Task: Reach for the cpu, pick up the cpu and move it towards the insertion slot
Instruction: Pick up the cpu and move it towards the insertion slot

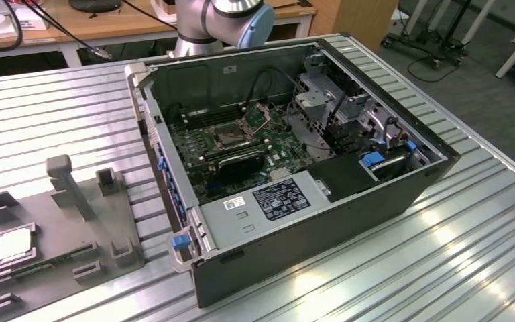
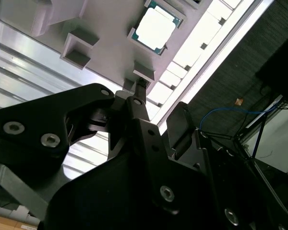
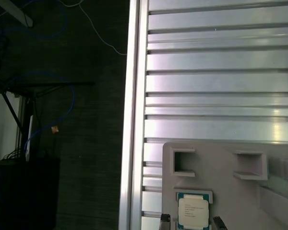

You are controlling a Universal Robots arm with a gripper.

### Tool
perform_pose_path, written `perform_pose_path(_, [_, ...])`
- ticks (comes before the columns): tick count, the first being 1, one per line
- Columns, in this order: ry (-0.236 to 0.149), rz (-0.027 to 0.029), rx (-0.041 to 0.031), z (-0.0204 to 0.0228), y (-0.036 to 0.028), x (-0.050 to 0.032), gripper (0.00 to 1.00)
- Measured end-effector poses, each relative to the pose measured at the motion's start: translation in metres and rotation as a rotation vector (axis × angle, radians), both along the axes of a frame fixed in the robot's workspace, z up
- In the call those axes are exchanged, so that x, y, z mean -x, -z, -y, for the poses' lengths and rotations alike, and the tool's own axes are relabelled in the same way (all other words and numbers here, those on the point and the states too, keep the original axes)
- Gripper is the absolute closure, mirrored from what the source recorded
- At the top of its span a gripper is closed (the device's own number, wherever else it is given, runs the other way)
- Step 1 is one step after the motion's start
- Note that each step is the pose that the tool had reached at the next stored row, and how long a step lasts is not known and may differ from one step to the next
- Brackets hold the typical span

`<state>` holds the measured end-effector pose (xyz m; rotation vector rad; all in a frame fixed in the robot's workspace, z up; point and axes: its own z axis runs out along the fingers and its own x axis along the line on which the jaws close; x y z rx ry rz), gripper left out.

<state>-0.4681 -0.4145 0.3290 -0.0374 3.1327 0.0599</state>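
Watching from the exterior view: the cpu (image 1: 11, 245) lies flat in a pocket of the grey fixture (image 1: 56, 231), on the slatted table (image 1: 61, 114) at the exterior view's left. The insertion slot (image 1: 231, 137) sits on the board inside the open computer case (image 1: 347, 215), well apart from the chip, toward the exterior view's right. The arm (image 1: 231, 13) rises behind the case.

Second wrist view: the gripper (image 2: 161, 105) hangs over the fixture (image 2: 110, 28), its jaws parted with bright table showing between them. The cpu (image 2: 156, 28) lies ahead of the fingertips and apart from them, not touched and not gripped.

First wrist view: two fingertips (image 3: 164, 219) show, one to either side of the cpu (image 3: 194, 213), spread a little wider than the chip. The chip is square, so it has no long axis to speak of; its edges look squared up with the line between the fingers. How high the tips stand above the fixture (image 3: 216, 177) I cannot tell from here.

Judgement: reach nearly lined up, pick-up not yet made, chip in its pocket
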Motion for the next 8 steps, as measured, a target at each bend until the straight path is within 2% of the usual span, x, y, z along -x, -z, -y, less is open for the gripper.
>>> perform_pose_path(8, [0.0,-0.0001,0.0,0.0,0.0011,0.0,0.55])
